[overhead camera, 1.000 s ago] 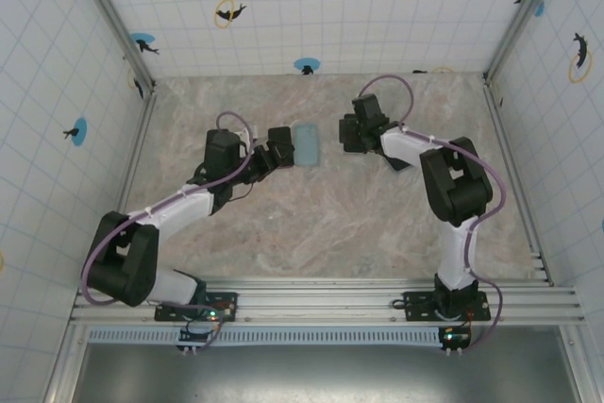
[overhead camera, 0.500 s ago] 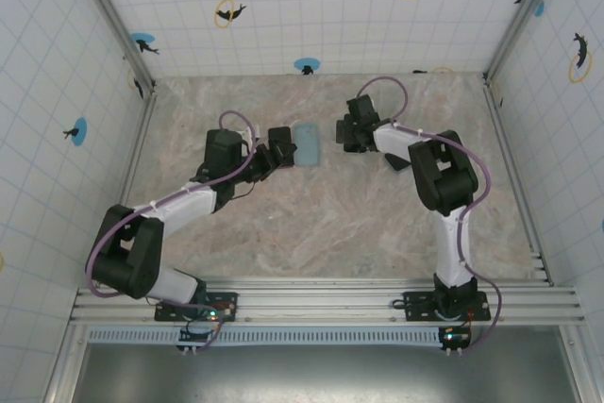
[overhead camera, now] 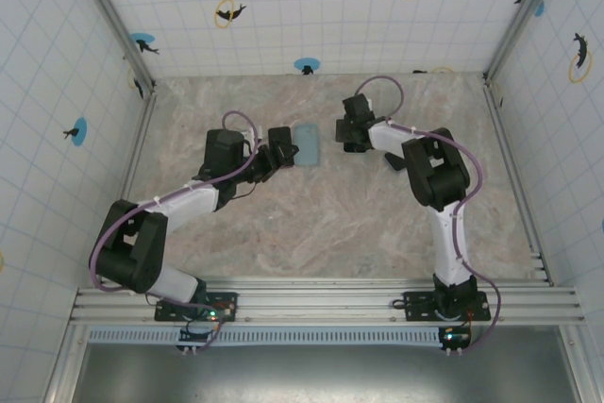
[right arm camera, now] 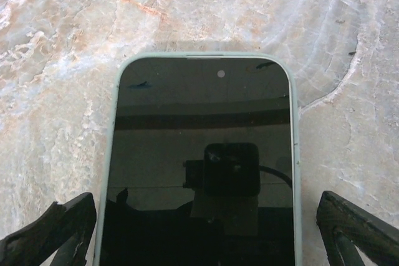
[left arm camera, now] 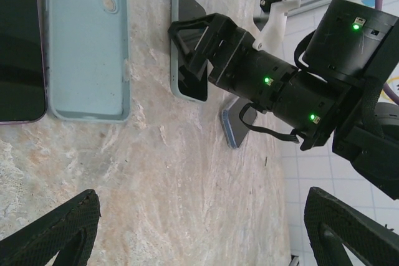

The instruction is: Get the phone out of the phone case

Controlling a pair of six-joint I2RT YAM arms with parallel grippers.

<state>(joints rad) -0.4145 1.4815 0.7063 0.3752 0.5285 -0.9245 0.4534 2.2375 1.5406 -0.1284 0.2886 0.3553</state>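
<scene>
The phone (right arm camera: 199,154) lies screen up on the marble table, still seated in its pale blue-green phone case (right arm camera: 202,55). My right gripper (right arm camera: 202,232) hangs over it, open, with one finger on each side of the case. From the left wrist view the same cased phone (left arm camera: 186,14) pokes out beneath the right gripper (left arm camera: 196,45). From above, the right gripper (overhead camera: 351,134) is at the back centre. My left gripper (overhead camera: 280,146) is open above bare table (left arm camera: 202,235), with its fingertips (left arm camera: 53,228) far apart and nothing between them.
An empty light blue case (left arm camera: 87,48) lies inside up beside a bare dark phone (left arm camera: 19,42); from above that case (overhead camera: 307,143) sits between the two grippers. A grey-blue slab (left arm camera: 235,129) lies under the right arm. Tiled walls enclose the table.
The right gripper has shifted slightly left and toward the back, its elbow swinging in, and its jaws have narrowed a little. The left arm has hardly moved.
</scene>
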